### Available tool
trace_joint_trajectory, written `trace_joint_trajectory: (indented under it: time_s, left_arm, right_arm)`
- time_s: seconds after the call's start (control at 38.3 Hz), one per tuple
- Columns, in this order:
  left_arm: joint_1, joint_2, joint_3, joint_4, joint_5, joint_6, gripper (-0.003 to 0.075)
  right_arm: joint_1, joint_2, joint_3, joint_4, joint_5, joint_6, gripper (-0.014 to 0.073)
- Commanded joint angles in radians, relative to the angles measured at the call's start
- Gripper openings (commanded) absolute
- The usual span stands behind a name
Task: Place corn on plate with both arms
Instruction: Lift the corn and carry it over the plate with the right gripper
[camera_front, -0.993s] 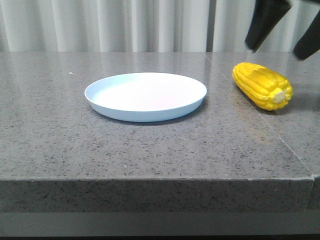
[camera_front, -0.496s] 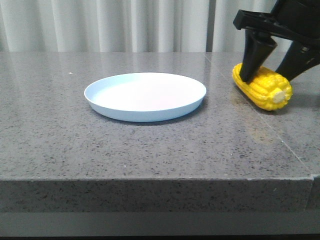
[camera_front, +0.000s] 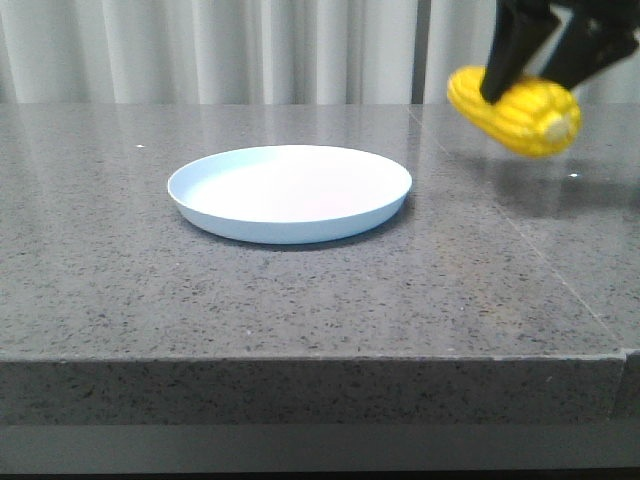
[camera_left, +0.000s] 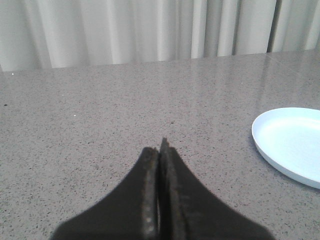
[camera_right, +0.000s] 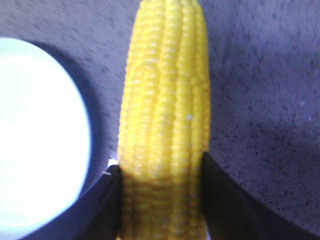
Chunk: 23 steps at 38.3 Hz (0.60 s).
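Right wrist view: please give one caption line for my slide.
Black right pincer grips a glossy yellow corn cob beside a round pale blue plate.

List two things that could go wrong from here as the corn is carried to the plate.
1. The right tool grips the glossy, rounded corn around its middle only, so it could tilt or slip out while lifted above the table.
2. The plate is shallow with a low rim; a cob released too high may roll off.
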Motion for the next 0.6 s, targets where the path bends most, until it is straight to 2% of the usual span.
trace_joint_trajectory:
  time_s: [0.0, 0.1, 0.34, 0.57]
  left_arm:
    - [-0.001, 0.007, -0.026, 0.000, -0.072, -0.002, -0.0020]
    - [-0.001, 0.007, -0.026, 0.000, -0.072, -0.002, -0.0020]
    - [-0.001, 0.007, -0.026, 0.000, -0.072, -0.002, -0.0020]
    - [-0.001, 0.007, -0.026, 0.000, -0.072, -0.002, -0.0020]
  right_arm:
    - [0.079, -0.047, -0.080, -0.119, -0.009, 0.107, 0.0165]
    - [0.190, -0.028, -0.121, -0.220, -0.017, 0.228, 0.0165]
    - [0.366, 0.101, -0.216, -0.231, -0.037, 0.314, 0.0165]
    - [0.402, 0.196, -0.246, -0.226, -0.049, 0.328, 0.0165]
